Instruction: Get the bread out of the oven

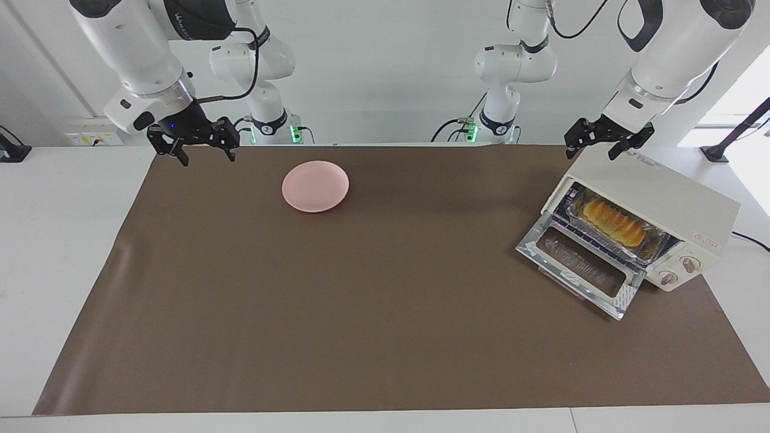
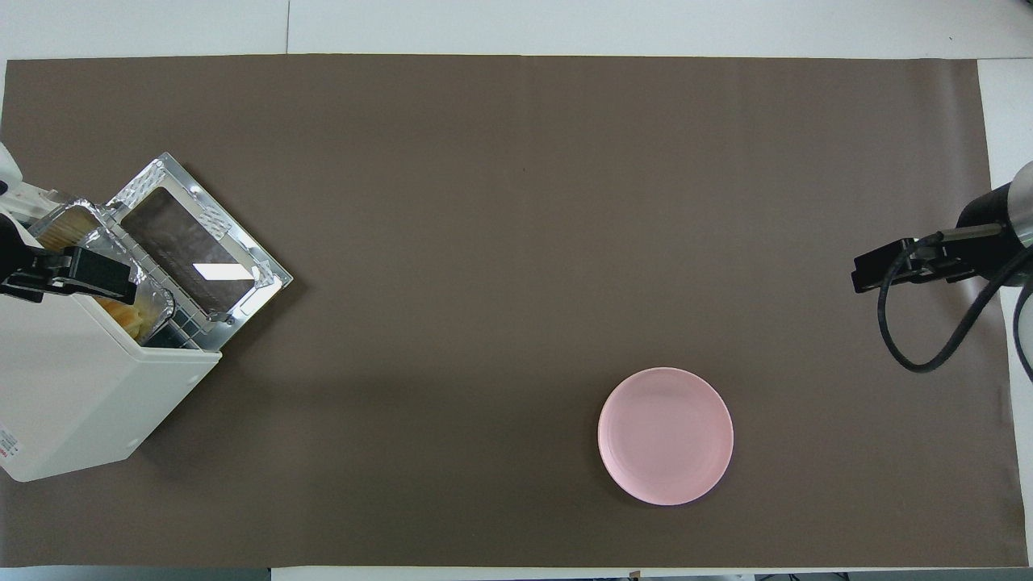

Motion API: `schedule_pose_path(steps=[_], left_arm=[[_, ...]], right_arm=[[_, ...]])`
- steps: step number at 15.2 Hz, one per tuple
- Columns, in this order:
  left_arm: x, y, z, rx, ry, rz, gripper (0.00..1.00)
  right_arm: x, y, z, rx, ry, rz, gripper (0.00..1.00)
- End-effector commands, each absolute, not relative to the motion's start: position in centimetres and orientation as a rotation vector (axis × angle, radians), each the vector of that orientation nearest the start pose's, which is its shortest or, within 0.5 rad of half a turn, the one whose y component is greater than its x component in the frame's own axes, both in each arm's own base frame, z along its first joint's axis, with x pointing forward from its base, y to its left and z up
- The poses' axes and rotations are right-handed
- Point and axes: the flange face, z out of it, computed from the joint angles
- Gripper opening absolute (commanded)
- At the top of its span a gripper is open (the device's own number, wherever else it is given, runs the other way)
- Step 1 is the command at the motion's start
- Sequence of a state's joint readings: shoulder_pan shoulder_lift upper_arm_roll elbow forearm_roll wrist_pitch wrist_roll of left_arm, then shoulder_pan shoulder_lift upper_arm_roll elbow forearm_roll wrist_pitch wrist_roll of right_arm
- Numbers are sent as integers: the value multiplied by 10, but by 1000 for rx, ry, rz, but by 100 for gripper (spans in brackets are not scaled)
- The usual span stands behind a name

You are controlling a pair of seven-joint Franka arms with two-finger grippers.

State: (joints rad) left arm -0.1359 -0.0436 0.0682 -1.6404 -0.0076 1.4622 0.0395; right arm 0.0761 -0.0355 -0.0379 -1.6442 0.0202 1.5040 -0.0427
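The cream-white oven (image 1: 662, 207) stands at the left arm's end of the table, its glass door (image 1: 580, 267) dropped open. The golden ridged bread (image 1: 613, 221) lies inside in a crinkled foil tray (image 1: 656, 245) on the wire rack. In the overhead view the oven (image 2: 89, 395) hides most of the bread (image 2: 125, 316). My left gripper (image 1: 592, 150) hangs open and empty in the air just above the oven's top, and also shows in the overhead view (image 2: 77, 274). My right gripper (image 1: 206, 155) is open and empty, up over the mat's edge at the right arm's end, and waits (image 2: 896, 266).
A round pink plate (image 1: 315, 186) lies empty on the brown mat (image 1: 361, 313), nearer to the robots than the mat's middle and toward the right arm's end; it also shows in the overhead view (image 2: 666, 436). A black cable runs from the oven off the table.
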Motion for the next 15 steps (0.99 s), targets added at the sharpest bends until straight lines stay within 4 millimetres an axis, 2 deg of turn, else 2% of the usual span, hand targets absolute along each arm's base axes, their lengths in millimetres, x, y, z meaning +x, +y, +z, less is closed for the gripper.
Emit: schedule_pose_path(steps=[1, 8, 11, 14, 15], left_arm=[[518, -35, 608, -3130, 164, 178, 100], [522, -35, 616, -3128, 164, 128, 100], [521, -30, 617, -3124, 146, 132, 100], [528, -25, 619, -3119, 29, 123, 100], [545, -28, 617, -3110, -70, 155, 100]], right_arm=[[530, 19, 608, -3095, -144, 170, 100], [530, 19, 608, -3094, -144, 170, 100], [530, 19, 608, -3095, -144, 170, 100], [530, 19, 608, -3095, -144, 170, 100], [530, 19, 608, -3094, -144, 170, 100]])
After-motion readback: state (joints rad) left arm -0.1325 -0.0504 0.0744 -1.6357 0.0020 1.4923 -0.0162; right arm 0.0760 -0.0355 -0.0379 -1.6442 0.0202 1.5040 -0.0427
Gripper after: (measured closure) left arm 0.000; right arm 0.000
